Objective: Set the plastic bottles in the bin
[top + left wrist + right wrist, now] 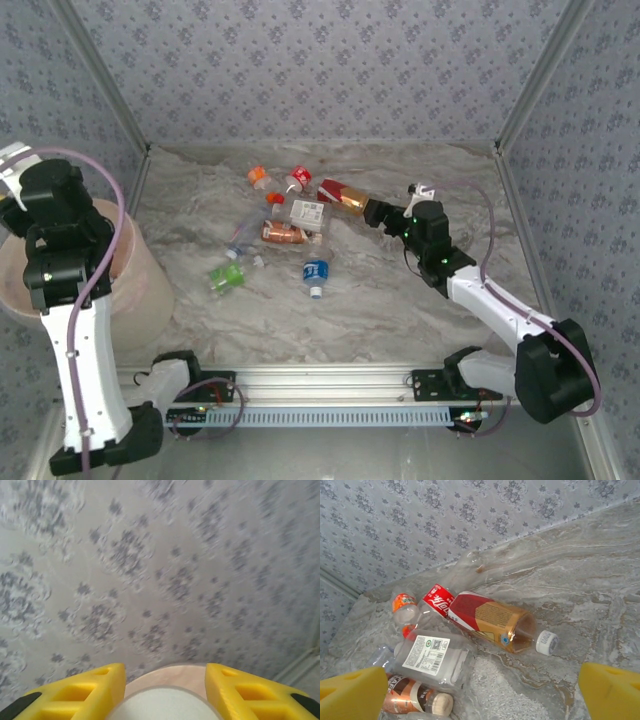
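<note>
The plastic bottles are lying in a loose cluster on the marbled surface, toward twelve o'clock from the middle of the overhead view. The bin is standing at nine o'clock, well apart from them.

The right gripper is reaching in from three o'clock of the cluster with its jaws spread wide and grasping nothing. It is hovering just beside the amber bottle with the red label. In its wrist view the right gripper is facing that amber bottle, whose white cap is pointing toward four o'clock. A red Coca-Cola-labelled bottle is touching it at ten o'clock. A clear white-labelled bottle is lying at eight o'clock.

The left arm is rising over the bin. In the left wrist view, the left gripper is partly open and pointing at the patterned wall. A pale rounded thing is filling the gap between its yellow fingers. I cannot tell whether that thing is being grasped.
</note>
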